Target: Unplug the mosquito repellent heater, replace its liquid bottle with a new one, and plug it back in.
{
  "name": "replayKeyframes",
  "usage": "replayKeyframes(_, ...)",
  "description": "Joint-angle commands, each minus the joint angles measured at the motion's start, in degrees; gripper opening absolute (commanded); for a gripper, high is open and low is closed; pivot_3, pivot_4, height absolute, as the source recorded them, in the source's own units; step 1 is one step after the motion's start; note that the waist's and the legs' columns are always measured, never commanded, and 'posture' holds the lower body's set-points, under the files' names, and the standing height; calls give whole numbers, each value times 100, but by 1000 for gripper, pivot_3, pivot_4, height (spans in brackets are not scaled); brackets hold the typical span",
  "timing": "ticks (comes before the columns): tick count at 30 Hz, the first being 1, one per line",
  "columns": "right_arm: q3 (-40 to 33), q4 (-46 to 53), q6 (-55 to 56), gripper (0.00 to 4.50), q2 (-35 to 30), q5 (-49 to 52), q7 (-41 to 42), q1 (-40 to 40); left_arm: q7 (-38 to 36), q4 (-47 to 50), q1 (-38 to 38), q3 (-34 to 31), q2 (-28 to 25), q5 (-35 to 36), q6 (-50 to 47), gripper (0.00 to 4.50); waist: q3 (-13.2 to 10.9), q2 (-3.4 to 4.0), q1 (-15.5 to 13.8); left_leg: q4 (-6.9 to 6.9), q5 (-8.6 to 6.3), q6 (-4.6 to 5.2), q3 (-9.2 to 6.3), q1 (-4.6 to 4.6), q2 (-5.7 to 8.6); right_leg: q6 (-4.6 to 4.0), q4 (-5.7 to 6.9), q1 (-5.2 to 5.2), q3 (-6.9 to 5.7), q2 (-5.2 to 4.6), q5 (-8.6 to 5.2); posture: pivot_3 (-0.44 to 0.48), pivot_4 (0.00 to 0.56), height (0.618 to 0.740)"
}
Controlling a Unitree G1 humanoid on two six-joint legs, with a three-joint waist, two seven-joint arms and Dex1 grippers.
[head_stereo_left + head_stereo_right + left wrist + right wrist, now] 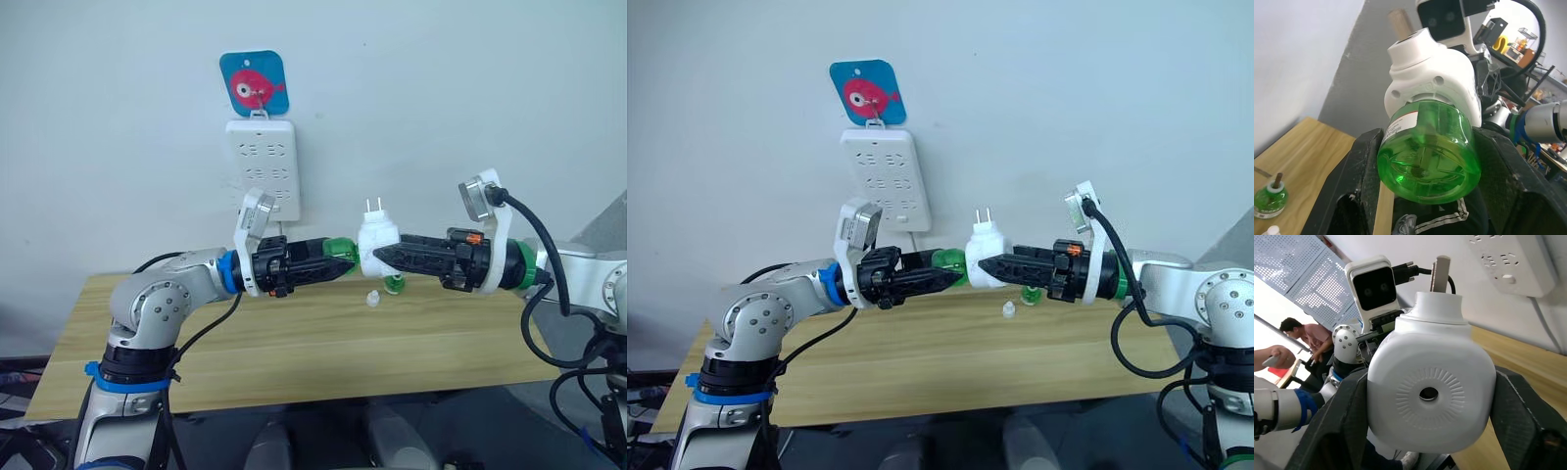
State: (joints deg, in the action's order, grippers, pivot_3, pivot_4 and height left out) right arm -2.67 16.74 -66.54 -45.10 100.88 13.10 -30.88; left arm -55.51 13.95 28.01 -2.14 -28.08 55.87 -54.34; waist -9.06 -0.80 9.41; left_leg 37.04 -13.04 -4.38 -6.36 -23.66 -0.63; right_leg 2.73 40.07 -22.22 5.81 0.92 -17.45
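You've got the mosquito repellent heater (376,240) pinched in your right gripper (377,258), up in the air over the desk's (294,343) far edge, prongs up, below and to the right of the power strip (263,166) on the wall. Your left gripper (351,260) is clamped on the green bottle (1429,154) seated in the heater's base. Careful here: the heater is smooth and rounded, so if you twist or pull off-axis it could slip or rotate in the right fingers (1520,406) and cross-thread or drop. Another green bottle (394,284) and a small white cap (372,299) sit on the desk just beneath, near the far edge; a fall could knock them.
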Motion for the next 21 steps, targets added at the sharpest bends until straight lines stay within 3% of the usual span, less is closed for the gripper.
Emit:
replayKeyframes(1,61,82,-142,4500,-185,404,133,-188,-58,192,107,82,73,0,171,2390,5,-1,1,1,0,0,-1,1,0,0,0,1,0,0,0,-154,70,740)
replayKeyframes(21,119,585,-411,4500,-828,50,783,-323,376,-218,101,-204,569,167,330,2390,21,1,-4,2,3,3,3,7,0,1,0,5,4,2,-1,-161,69,740)
